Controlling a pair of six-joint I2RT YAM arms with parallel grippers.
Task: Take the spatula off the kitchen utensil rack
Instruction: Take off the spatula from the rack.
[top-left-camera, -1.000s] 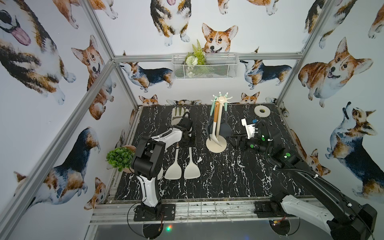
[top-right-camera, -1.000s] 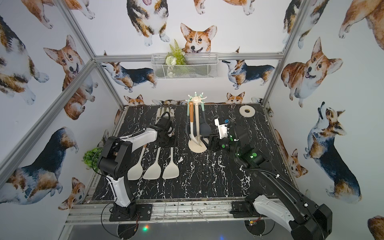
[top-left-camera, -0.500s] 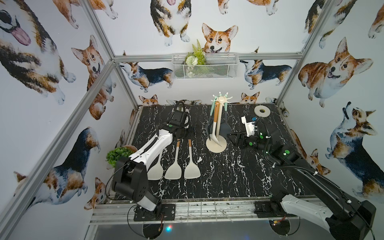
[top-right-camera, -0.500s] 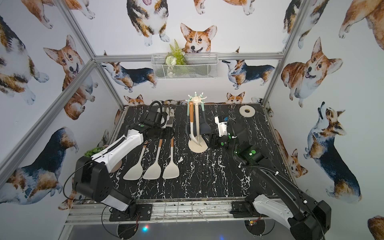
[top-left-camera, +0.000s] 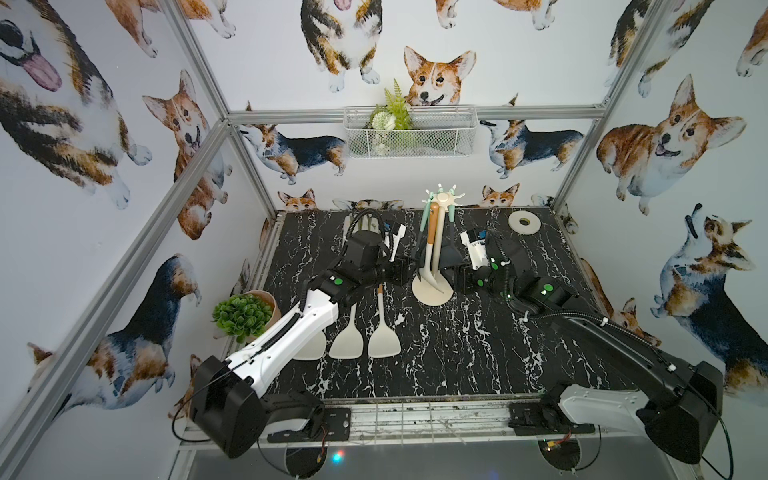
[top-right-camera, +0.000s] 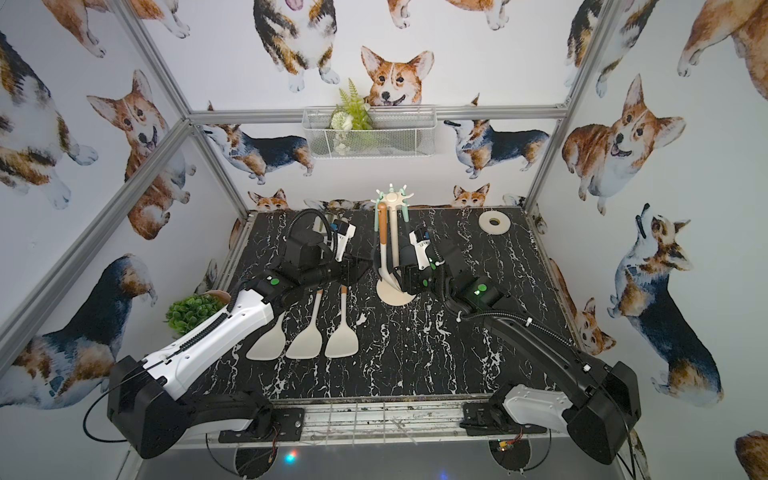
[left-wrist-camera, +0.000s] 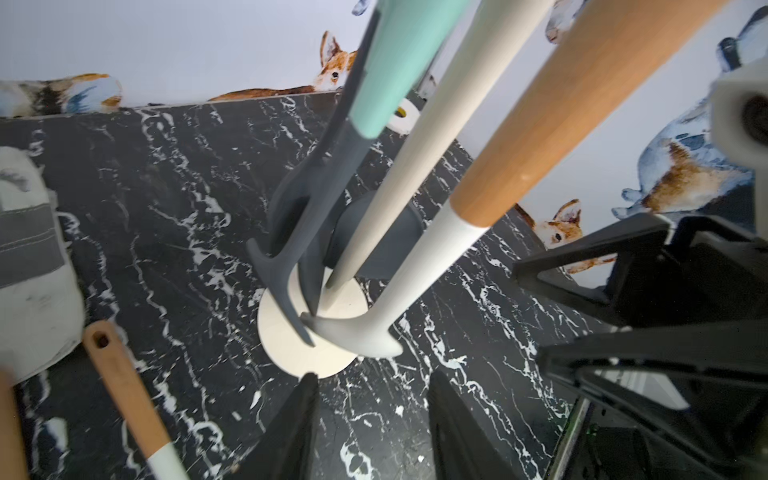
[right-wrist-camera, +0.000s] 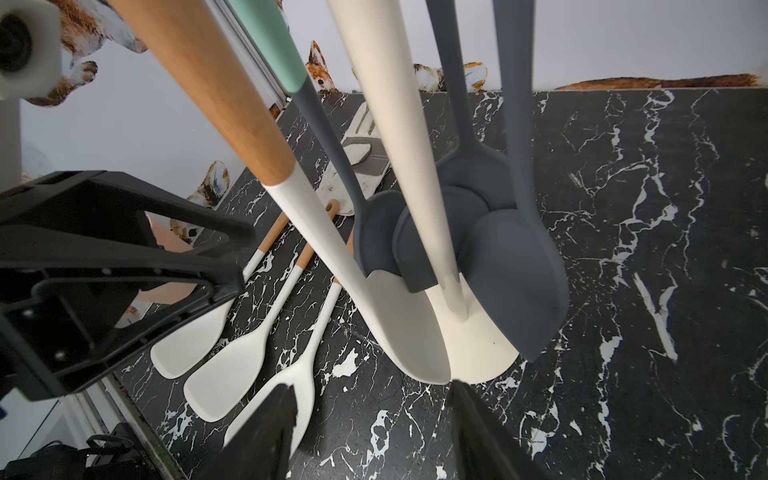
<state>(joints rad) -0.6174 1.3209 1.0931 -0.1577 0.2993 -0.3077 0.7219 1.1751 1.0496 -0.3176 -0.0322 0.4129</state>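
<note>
While both arms flank the stand, neither holds anything.

Far left: potted plant (top-left-camera: 243, 316) at the left edge of the tabletop (top-left-camera: 457, 353), clear of the work.

Next right: three loose spatulas (top-left-camera: 347, 345) lie side by side on the marble. Blades point to the near edge, handles toward the rack. The tidy line-up reads as a set-down row.

Left end effector (left-wrist-camera: 372, 386): fingers apart, nothing between them. It sits low, just left of the rack's disc base, and its wrist camera faces the hanging handles.

Centre: kitchen utensil rack (top-left-camera: 434, 293) stands upright, toward the far side. The spatula (top-left-camera: 432, 226) hangs from a crown hook just left of the pole, wooden handle up, white blade down by the disc. Cannot tell if the blade touches the disc. Grey utensils (left-wrist-camera: 332, 166) with mint handles hang around the same pole, blades bunched close behind it.

Right end effector (right-wrist-camera: 372, 390): fingers also apart and empty, low, just right of the base.

Judgement: a slim pole on a light base would tip easily. One side is probably placed to steady the stand while the other lifts the handle off its hook.

Far right: tape roll (top-left-camera: 524, 222), well apart and not involved.
</note>
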